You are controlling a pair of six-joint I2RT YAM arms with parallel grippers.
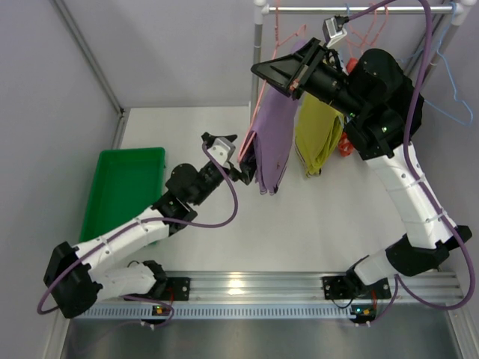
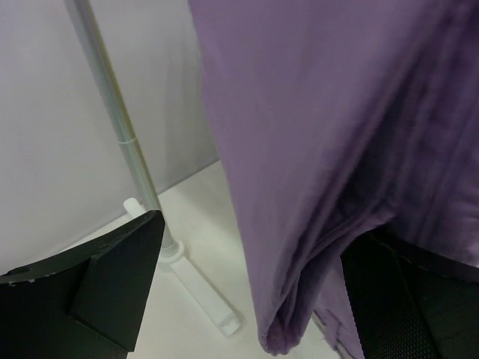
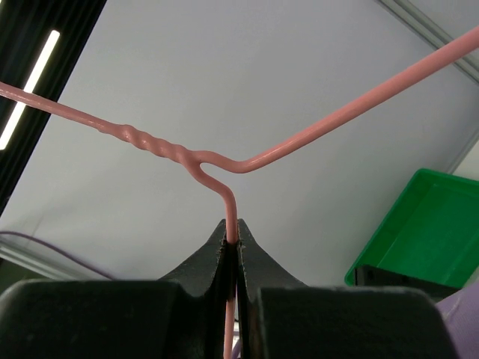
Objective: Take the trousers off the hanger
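Right claw (image 3: 232, 241) clenching pink hanger (image 3: 314, 134) wire just below twisted neck, holding it up near rack rail (image 1: 359, 9). Left claw (image 2: 254, 247) gaping wide, straddling lower fold of trousers (image 1: 271, 142), not pinching. Trousers hanging draped from hanger, beside yellow garment (image 1: 318, 138), above table (image 1: 314, 224).

A green bin (image 1: 123, 191) sits at the left of the white surface (image 1: 314, 224). On the far rail (image 1: 359, 9) hang a mustard-yellow garment (image 1: 318, 138), red-orange hangers (image 1: 372, 30) and, rightmost, a light blue hanger (image 1: 453, 82).
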